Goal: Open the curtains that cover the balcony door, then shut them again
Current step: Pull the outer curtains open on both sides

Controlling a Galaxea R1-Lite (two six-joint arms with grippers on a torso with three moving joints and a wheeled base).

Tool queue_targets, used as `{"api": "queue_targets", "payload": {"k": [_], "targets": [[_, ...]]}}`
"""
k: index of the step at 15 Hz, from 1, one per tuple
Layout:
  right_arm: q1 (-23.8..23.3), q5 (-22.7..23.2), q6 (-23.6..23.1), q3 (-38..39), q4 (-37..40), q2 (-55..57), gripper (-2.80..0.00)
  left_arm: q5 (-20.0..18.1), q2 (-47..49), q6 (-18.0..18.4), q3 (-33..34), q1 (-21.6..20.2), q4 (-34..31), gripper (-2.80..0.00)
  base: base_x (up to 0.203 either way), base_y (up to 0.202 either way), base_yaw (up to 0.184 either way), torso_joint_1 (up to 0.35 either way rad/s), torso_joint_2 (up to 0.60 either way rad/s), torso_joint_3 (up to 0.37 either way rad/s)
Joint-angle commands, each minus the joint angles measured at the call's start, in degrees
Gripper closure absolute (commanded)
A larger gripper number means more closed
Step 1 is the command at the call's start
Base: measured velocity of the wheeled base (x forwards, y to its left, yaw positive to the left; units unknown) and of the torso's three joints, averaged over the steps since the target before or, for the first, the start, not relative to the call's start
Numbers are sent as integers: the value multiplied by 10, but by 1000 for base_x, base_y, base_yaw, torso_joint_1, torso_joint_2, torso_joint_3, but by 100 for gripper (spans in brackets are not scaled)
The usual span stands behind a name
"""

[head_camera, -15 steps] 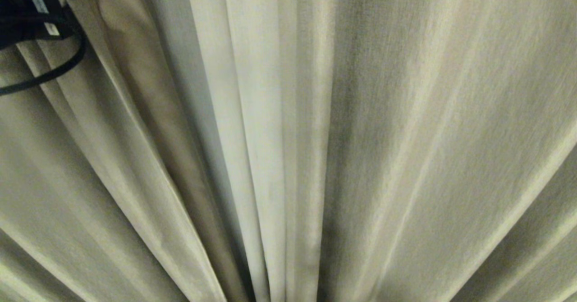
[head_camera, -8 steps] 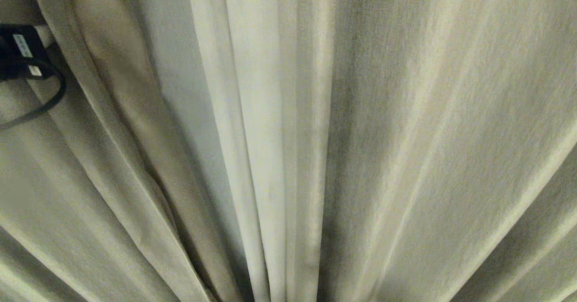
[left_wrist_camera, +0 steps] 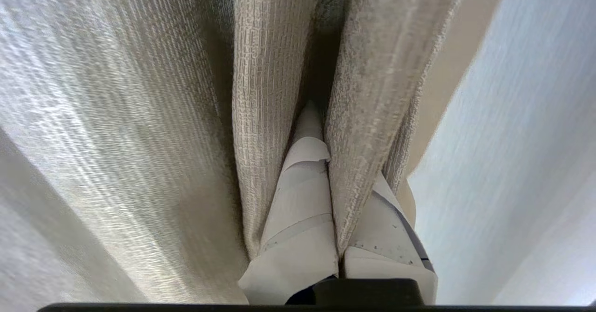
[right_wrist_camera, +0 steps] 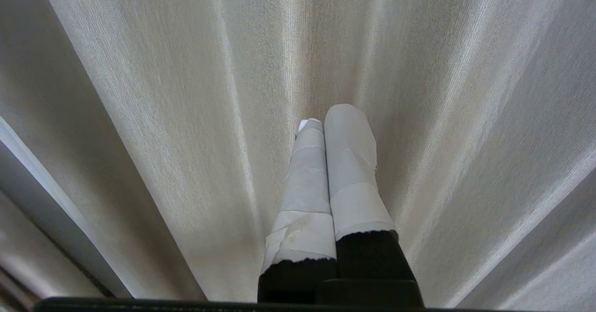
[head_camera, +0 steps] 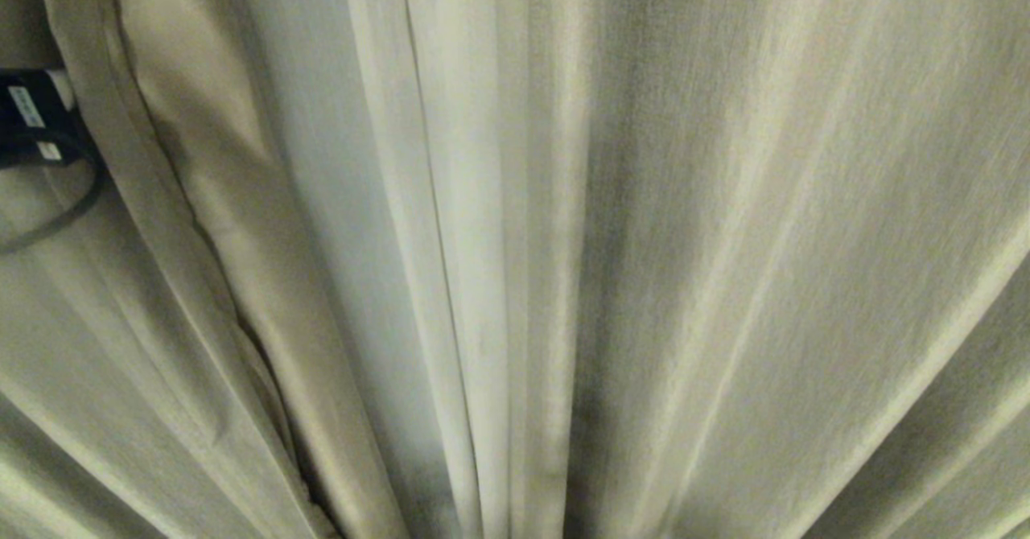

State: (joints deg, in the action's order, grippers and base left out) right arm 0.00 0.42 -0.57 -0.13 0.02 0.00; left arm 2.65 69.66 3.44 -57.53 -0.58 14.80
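My left gripper pinches a fold of the cream curtains; my right gripper rests closed and empty.

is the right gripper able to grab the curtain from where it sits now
Probably yes: the right gripper sits shut and empty just before the curtain, nothing between them. It would need to open first. The left gripper already pinches a fold.

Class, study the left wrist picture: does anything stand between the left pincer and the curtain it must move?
Nothing visible does. The left pincer is shut directly on a fold of the cream woven pleated curtain, its taped fingers either side of the fabric.
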Motion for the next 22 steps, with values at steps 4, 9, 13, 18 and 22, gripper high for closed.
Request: {"api": "queue_targets", "payload": {"k": [4, 9, 13, 18, 22], "targets": [[0, 0, 0, 0, 0, 0, 0, -1, 4, -2, -10, 4, 3, 0, 0, 0, 0, 0, 0, 0], [0, 0, 0, 0, 0, 0, 0, 3, 17, -3, -19, 2, 3, 0, 0, 0, 0, 0, 0, 0], [0, 0, 0, 0, 0, 0, 0, 4, 32, -2, -33, 2, 3, 0, 0, 0, 0, 0, 0, 0], [0, 0, 0, 0, 0, 0, 0, 4, 47, -1, -47, 3, 3, 0, 0, 0, 0, 0, 0, 0], [0, 0, 0, 0, 0, 0, 0, 5, 49, -1, -47, 3, 4, 0, 0, 0, 0, 0, 0, 0]]}}
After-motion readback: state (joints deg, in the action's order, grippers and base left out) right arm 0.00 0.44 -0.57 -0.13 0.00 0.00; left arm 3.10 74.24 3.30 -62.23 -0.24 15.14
